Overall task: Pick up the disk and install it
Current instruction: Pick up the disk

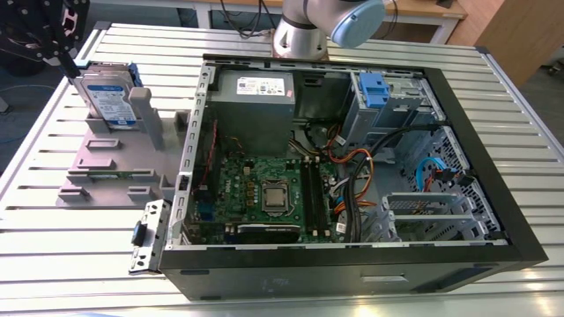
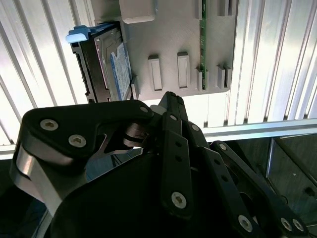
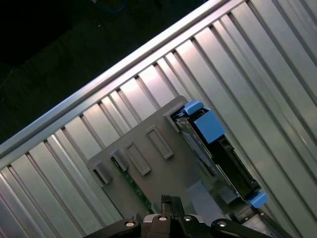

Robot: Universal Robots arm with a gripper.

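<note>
Hovering gripper (image 1: 58,53): one, black, just above the disk's upper corner; fingers together.
Disk (image 1: 107,99): one, upright on edge in the stand, blue bracket around it, top edge exposed.
Stand (image 1: 105,165): one, grey, flat on the table, near the case's wall.
Table (image 1: 53,257): one, slatted metal; open slats around the stand.
Case (image 1: 352,267): one, black, open side up; one blue-tabbed cage (image 1: 374,89) at its far side.
</note>
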